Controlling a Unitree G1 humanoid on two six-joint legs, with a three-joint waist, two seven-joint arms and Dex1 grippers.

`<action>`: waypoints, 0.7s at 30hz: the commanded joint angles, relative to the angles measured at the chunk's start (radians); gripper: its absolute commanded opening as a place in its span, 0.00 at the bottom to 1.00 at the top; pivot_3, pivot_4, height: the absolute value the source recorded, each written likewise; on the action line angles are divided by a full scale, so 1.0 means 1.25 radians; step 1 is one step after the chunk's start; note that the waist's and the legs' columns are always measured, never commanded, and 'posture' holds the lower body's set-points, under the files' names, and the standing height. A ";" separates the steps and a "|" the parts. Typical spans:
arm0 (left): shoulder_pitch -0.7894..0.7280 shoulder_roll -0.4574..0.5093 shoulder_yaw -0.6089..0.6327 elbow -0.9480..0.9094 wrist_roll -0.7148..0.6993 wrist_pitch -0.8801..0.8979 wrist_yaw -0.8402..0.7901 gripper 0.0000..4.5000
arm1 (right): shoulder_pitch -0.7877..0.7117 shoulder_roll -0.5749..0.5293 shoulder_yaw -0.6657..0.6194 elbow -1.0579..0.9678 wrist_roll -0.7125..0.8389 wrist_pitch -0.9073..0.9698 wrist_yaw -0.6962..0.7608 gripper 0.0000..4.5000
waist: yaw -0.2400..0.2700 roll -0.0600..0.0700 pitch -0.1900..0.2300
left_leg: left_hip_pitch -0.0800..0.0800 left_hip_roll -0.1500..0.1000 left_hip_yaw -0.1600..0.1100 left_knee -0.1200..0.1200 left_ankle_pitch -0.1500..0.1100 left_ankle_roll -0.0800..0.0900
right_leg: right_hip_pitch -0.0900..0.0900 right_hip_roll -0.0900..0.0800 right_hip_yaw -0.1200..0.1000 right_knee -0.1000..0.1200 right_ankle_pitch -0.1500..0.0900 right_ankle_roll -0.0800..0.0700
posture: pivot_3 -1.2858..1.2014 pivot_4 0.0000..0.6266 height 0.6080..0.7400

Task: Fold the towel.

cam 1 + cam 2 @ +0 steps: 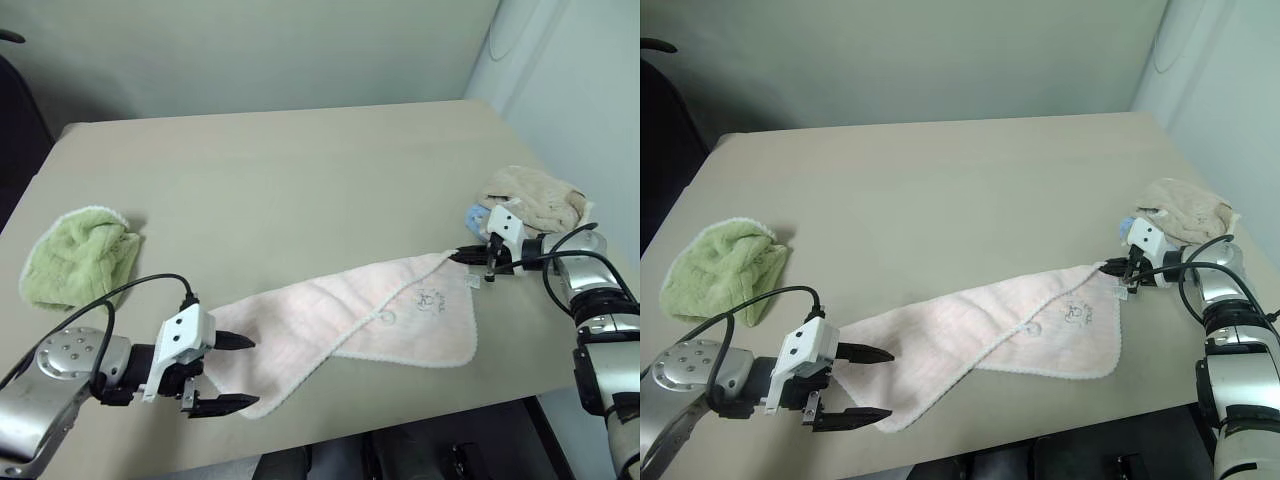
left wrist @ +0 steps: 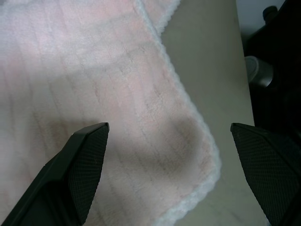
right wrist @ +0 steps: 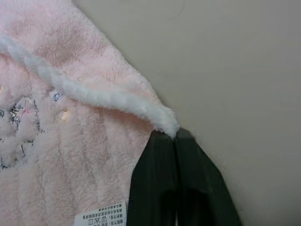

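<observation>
Across the tabletop (image 1: 300, 170), our right gripper (image 3: 175, 141) pinches the towel (image 1: 340, 320) corner to fold; left gripper (image 1: 228, 372) waits spread.

Plain beige surface (image 1: 300, 170) with rounded far corners, pale grey-green wall (image 1: 250, 50) behind, white wall (image 1: 580, 80) at right, dark floor beyond the left edge

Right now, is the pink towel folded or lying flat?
Partly folded: the pink towel lies in a loose diagonal strip, one layer overlapping another.

towel (image 1: 360, 315) on table (image 1: 300, 170), near front edge | second towel (image 1: 75, 255) far left | third towel (image 1: 535, 195) behind its right corner
</observation>
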 commanded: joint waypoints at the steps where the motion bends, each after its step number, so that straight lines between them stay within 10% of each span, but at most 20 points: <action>1: -0.010 0.029 -0.013 -0.016 0.042 -0.042 -0.022 1.00 | -0.003 -0.003 -0.027 -0.019 0.013 -0.013 -0.016 0.01 | 0.000 0.000 0.000 | 0.000 0.000 0.000 0.000 0.000 0.000 | 0.000 0.000 0.000 0.000 0.000 0.000 | 0.52 0.24 1.00; 21: -0.083 0.080 -0.140 -0.027 0.161 -0.183 -0.108 1.00 | 0.047 0.000 -0.044 -0.085 0.025 0.004 -0.049 0.01 | -0.004 0.000 0.000 | 0.000 0.000 -0.001 0.000 -0.001 0.000 | 0.000 0.000 0.000 0.000 0.000 -0.001 | 0.52 0.24 1.00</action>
